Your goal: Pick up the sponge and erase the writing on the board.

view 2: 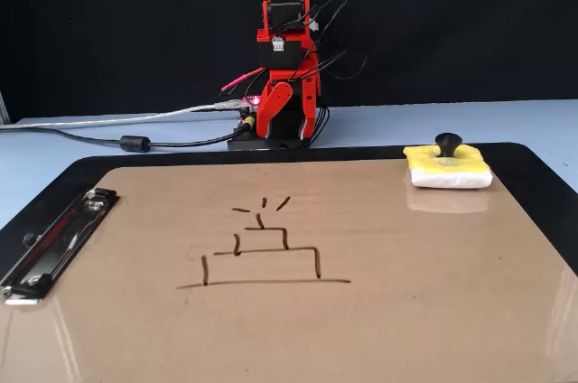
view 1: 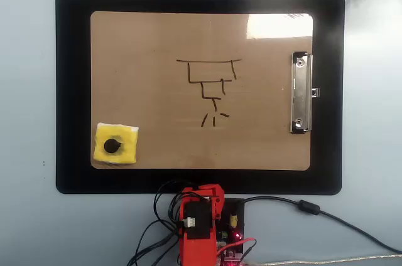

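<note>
Sponge [view 1: 115, 145] rests on board [view 1: 151, 40] atop black mat [view 1: 72, 90].

In the overhead view, the sponge [view 1: 115, 145] sits on the board's [view 1: 144, 46] bottom-left corner; the writing [view 1: 210, 90] lies mid-board, with the clip [view 1: 301, 93] at its right edge.

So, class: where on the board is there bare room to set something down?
Free: the board between sponge and writing, and between writing and clip. Crowded: the sponge's corner.
</note>
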Tool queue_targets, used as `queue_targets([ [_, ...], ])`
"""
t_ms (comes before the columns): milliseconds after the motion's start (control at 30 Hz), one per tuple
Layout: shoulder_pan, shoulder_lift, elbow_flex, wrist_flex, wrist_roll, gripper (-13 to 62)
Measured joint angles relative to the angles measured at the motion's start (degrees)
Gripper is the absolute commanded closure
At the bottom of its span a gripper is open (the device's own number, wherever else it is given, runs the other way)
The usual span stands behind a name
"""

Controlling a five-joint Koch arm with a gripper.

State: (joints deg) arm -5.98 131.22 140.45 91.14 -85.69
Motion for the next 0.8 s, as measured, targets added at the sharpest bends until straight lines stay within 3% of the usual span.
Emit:
queue_targets([
  [400,0.0,0.0,-2.4,0.2,0.1,15.5],
  [533,-2.1,-0.1,-21.8,0.0,0.1,15.8],
  [700,-18.7,-0.1,-25.0,-10.0,-2.2,17.1],
  [800,-31.6,-0.1,-20.1,-24.2,-11.0,17.1],
])
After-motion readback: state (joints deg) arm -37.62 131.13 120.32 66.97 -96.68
